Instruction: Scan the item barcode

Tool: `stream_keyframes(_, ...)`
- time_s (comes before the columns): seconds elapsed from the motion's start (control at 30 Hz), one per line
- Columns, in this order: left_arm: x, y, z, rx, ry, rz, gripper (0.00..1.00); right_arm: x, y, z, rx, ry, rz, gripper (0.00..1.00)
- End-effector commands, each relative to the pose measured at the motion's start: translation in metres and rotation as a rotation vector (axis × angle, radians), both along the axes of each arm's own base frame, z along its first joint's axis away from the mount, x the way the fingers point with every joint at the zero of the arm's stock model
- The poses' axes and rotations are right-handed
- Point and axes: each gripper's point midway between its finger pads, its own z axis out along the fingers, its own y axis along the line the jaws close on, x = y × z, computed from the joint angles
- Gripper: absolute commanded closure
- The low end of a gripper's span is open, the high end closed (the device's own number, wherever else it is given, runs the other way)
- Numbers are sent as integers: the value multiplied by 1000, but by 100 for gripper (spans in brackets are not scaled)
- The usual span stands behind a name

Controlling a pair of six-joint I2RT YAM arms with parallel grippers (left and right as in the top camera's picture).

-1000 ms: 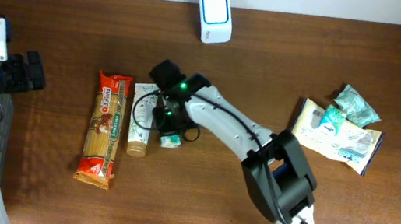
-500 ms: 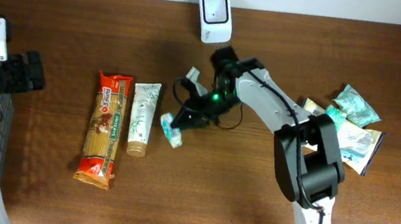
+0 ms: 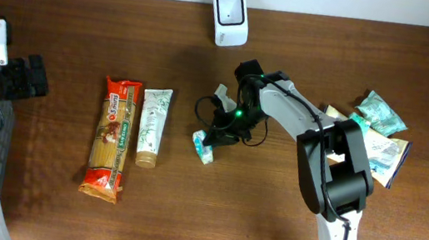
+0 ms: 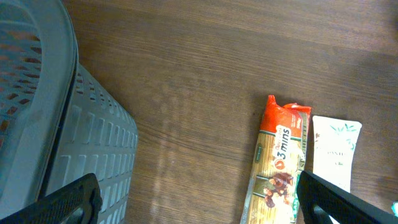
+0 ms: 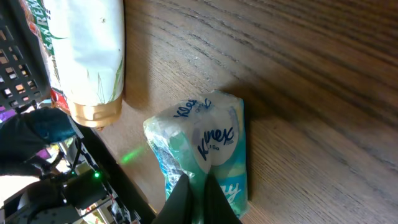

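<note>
Jaws on the right gripper closed all the way, the tips pinching the wrapper at one end of a Kleenex tissue pack. From overhead the pack sits at mid-table, just right of a white tube with a gold cap and well short of the white scanner at the far edge. Cannot tell whether the pack rests on the wood or hangs just above it.

Left gripper spread wide, nothing between its fingers, over bare table. A grey plastic basket lies to its left and an orange pasta packet to its right, touching neither.

Pasta packet and tube lie side by side. Loose packets are heaped at the right end.
</note>
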Motion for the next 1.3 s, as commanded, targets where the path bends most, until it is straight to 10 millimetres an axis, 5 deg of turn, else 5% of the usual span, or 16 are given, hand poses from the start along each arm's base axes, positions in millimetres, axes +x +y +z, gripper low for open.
stream_keyframes(0.0, 0, -1, 2, 12, -3, -14, 1, 10, -19, -8, -77, -26, -30, 96)
stream_keyframes(0.1, 0, -1, 2, 13, -3, -14, 1, 17, -39, -13, -132, -23, -64, 95)
stream_keyframes(0.2, 0, -1, 2, 13, -3, -14, 1, 25, -62, -17, -184, -23, -98, 53)
stream_keyframes(0.27, 0, -1, 2, 12, -3, -14, 1, 36, -79, -6, -175, -38, -105, 46)
stream_keyframes(0.4, 0, -1, 2, 12, -3, -14, 1, 40, -93, 21, -165, -34, -81, 46)
stream_keyframes(0.73, 0, -1, 2, 12, -3, -14, 1, -8, -30, 16, -217, -51, 137, 46)
stream_keyframes(0.9, 0, -1, 2, 13, -3, -14, 1, -20, -16, 15, -236, -49, 168, 51)
stream_keyframes(0.97, 0, -1, 2, 12, -3, -14, 1, -10, -28, 15, -335, -98, 169, 52)
stream_keyframes(1.07, 0, -1, 2, 13, -3, -14, 1, 13, -33, 51, -403, -214, 169, 52)
stream_keyframes(1.13, 0, -1, 2, 13, -3, -14, 1, 17, -19, 68, -385, -268, 184, 56)
stream_keyframes(1.27, 0, -1, 2, 13, -3, -14, 1, 1, 13, 58, -376, -273, 192, 71)
